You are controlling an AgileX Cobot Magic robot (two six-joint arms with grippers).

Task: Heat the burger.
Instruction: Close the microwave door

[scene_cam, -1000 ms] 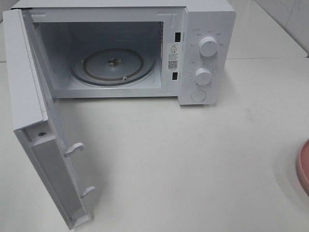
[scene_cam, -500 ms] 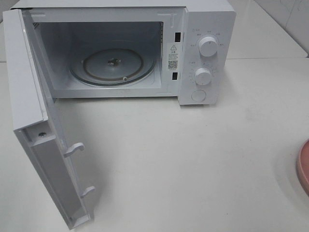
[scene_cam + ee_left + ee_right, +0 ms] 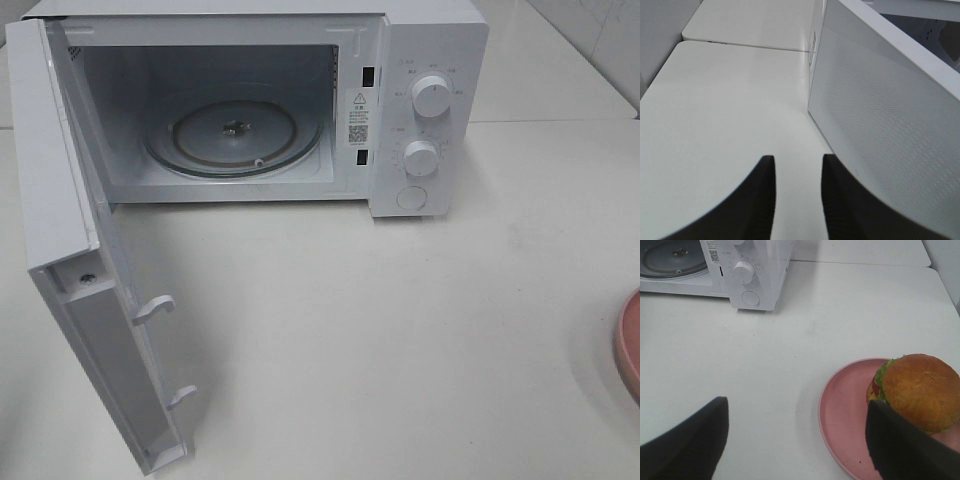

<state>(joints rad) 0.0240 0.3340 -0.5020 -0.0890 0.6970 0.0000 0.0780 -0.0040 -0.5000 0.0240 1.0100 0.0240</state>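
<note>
White microwave [image 3: 420, 60] — pink plate [image 3: 840, 410]

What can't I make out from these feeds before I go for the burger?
- Burger: absent from the high view; in the right wrist view a dark finger covers its near side.
- Pink plate: cut off by the high view's right edge.
- Both arms: outside the high view.
- Microwave dial markings: too small to read.
- Left gripper: only fingertips show, bases cut off by the frame.
- Microwave door blocks the left wrist view's sight inside.
</note>
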